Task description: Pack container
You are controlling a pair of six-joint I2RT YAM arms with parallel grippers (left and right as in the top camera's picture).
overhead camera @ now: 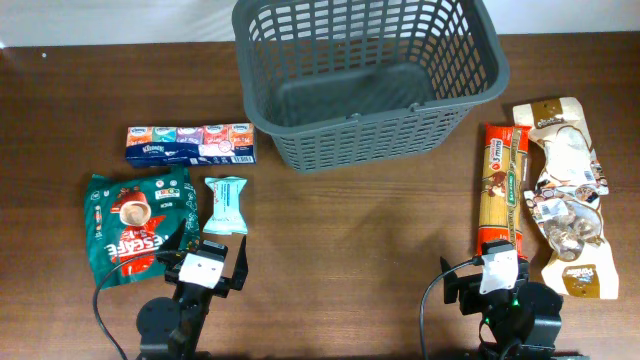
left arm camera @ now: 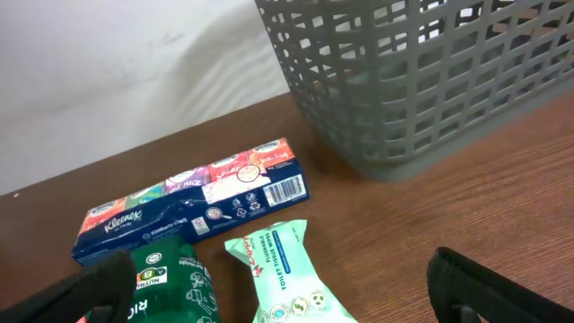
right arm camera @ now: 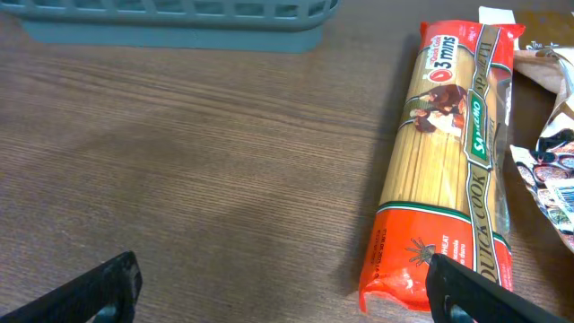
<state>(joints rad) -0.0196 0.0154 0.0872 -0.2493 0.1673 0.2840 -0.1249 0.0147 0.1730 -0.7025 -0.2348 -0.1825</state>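
Both arms sit at the near edge; left gripper (overhead camera: pixel 208 262) jaws spread wide on nothing; right gripper (overhead camera: pixel 496 266) likewise wide and empty. Ahead of left: green coffee pouch (overhead camera: pixel 130 228), mint wipes packet (overhead camera: pixel 225 204) just beside it, Kleenex multipack (overhead camera: pixel 190 144) beyond; ahead of right: spaghetti pack (overhead camera: pixel 503 190), brown snack pouches (overhead camera: pixel 570 190) alongside it; container (overhead camera: pixel 360 140) upright at far centre, looks empty. My read: first pick not yet started; next move probably needs the right arm down over the spaghetti, closing across its narrow width, lifting above the rim, then releasing inside.
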